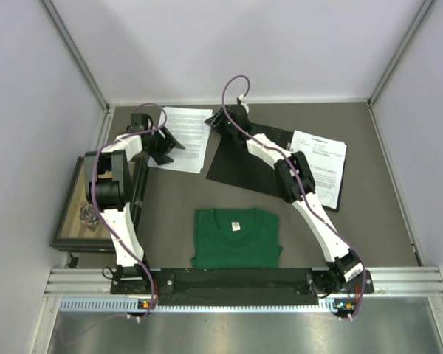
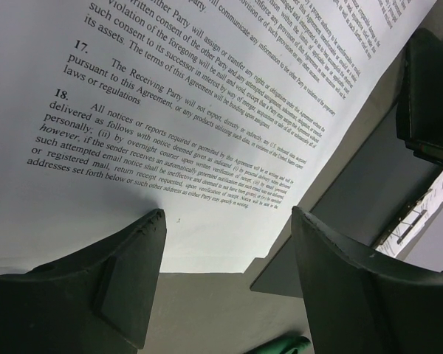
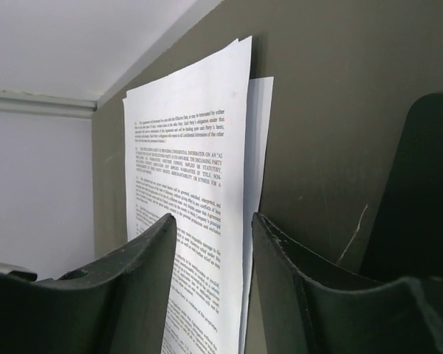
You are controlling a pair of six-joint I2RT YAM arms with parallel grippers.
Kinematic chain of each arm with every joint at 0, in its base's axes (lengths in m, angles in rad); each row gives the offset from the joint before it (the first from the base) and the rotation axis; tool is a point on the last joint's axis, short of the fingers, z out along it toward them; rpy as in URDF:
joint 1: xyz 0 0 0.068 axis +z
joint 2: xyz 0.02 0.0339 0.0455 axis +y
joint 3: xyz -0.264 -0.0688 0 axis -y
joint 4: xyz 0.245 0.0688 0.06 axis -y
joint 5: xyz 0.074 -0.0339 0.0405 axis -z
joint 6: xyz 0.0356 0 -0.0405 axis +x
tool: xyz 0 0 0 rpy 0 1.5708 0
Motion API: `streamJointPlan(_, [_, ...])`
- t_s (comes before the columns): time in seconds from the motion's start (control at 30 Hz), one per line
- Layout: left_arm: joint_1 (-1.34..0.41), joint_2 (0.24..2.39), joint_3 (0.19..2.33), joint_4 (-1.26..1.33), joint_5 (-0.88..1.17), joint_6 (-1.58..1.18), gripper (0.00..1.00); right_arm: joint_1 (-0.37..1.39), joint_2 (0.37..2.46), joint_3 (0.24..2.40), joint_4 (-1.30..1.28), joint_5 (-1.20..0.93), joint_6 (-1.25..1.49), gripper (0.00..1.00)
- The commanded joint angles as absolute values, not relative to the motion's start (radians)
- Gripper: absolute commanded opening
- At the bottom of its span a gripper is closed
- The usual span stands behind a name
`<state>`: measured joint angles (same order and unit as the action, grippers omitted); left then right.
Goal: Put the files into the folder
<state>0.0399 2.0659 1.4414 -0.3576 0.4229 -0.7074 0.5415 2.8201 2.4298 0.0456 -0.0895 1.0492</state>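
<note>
The files (image 1: 187, 138) are white printed sheets lying at the back left of the table. My left gripper (image 1: 159, 145) is at their left edge, open; in its wrist view the fingers straddle a bare margin of the files (image 2: 207, 110) without touching. My right gripper (image 1: 232, 118) is at their right edge, over the folder's far left corner. It is open, and the edge of the files (image 3: 199, 162) runs between its fingers. The folder (image 1: 236, 171) lies open, black inner face up, and another printed sheet (image 1: 321, 166) rests on its right half. A corner of the folder (image 2: 362, 162) shows beside the left fingers.
A folded green T-shirt (image 1: 236, 236) lies near the front middle; its edge (image 2: 280, 345) shows under the left gripper. A dark-framed picture box (image 1: 96, 203) sits at the left edge behind the left arm. Walls close the table at back and both sides.
</note>
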Motion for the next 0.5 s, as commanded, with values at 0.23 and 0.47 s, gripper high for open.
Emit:
streamJointPlan(0.23, [0.037, 2.077, 1.417, -0.341, 0.446, -0.716, 0.73, 0.587, 2.843, 2.464, 0.057, -0.115, 1.057, 0.40])
streamJointPlan(0.47, [0.037, 2.075, 1.410, -0.336, 0.459, -0.721, 0.73, 0.600, 2.758, 2.352, 0.052, -0.167, 1.083, 0.38])
